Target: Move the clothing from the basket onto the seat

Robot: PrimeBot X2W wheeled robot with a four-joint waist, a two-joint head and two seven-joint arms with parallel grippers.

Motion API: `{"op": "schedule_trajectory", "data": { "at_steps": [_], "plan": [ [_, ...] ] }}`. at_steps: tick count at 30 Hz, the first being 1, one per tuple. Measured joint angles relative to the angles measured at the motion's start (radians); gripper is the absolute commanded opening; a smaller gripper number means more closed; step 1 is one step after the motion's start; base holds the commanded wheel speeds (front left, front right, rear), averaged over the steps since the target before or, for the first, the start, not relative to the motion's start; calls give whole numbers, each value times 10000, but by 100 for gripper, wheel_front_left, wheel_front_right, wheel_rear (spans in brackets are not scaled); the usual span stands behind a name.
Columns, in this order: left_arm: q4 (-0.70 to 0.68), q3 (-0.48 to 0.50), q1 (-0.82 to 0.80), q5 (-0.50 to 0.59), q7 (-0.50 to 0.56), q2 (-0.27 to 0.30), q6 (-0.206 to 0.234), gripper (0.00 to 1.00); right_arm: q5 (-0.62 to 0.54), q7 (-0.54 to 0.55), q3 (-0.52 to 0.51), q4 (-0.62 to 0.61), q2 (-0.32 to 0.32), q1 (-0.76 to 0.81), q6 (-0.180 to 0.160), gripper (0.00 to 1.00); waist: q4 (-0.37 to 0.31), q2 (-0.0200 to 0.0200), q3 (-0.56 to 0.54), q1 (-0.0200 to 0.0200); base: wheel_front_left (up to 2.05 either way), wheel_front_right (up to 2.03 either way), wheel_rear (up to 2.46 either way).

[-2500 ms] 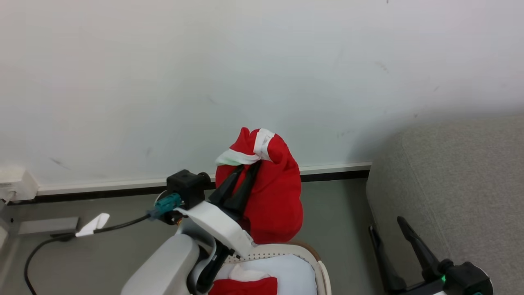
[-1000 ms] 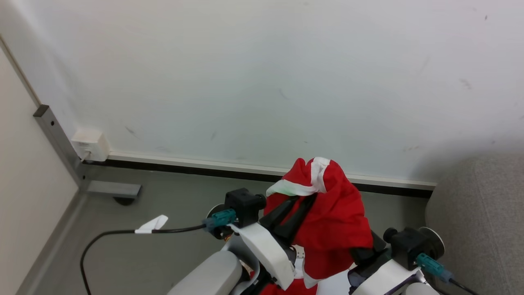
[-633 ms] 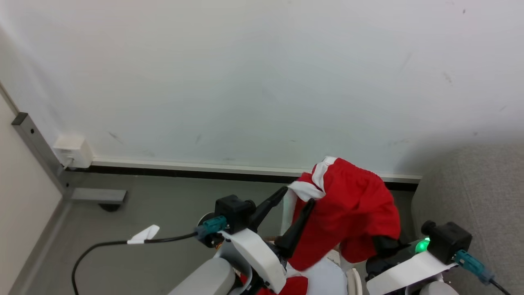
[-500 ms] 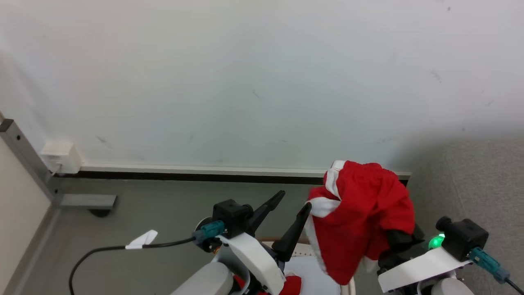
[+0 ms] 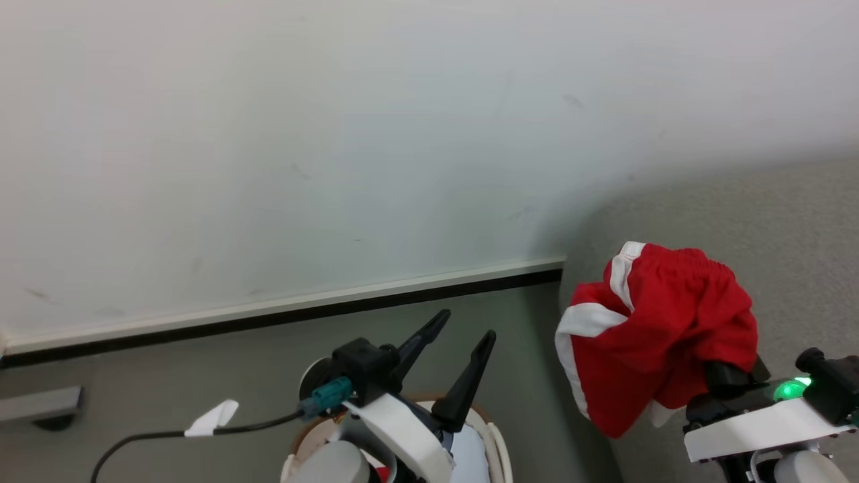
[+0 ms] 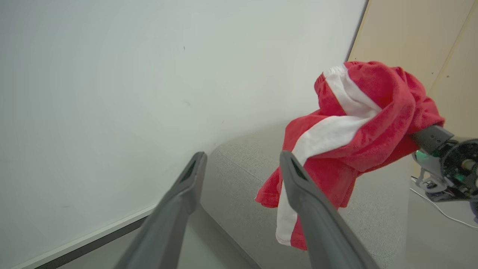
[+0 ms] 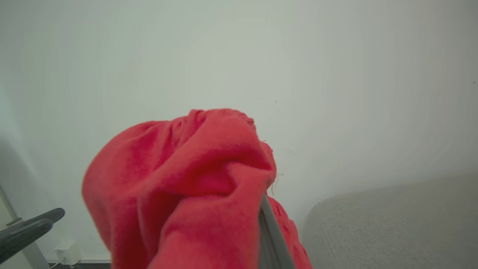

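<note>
1. The right gripper (image 5: 725, 379) is gripping the red garment (image 5: 664, 335), which is bunching over its fingers; the sofa (image 5: 772, 221) is lying just ahead of and below it
2. The left gripper (image 5: 466, 327) is standing open and empty above the basket (image 5: 493, 439), farther from the sofa
3. The left wrist view is showing the garment's loose hem dangling, while the right wrist view is showing mostly red folds

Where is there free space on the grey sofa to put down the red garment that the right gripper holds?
The seat is bare all around the clothing: between it and the wall, and on its right toward the picture's edge. The left wrist view shows bare seat under it too. It is crowded near the basket, where the open left gripper hangs.
</note>
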Motion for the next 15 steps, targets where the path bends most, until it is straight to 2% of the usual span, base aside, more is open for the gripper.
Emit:
{"op": "schedule_trajectory", "data": {
  "at_steps": [6,15],
  "plan": [
    [-234,437,443,740,-2,-33,-157,100,52,0,-313,-274,-257,71,0,0,-1178,0,70,0,0,0,0],
    [-483,884,856,1503,-2,-307,-403,100,58,0,-359,-495,-297,226,0,0,-2856,0,269,0,0,0,0]
  ]
}}
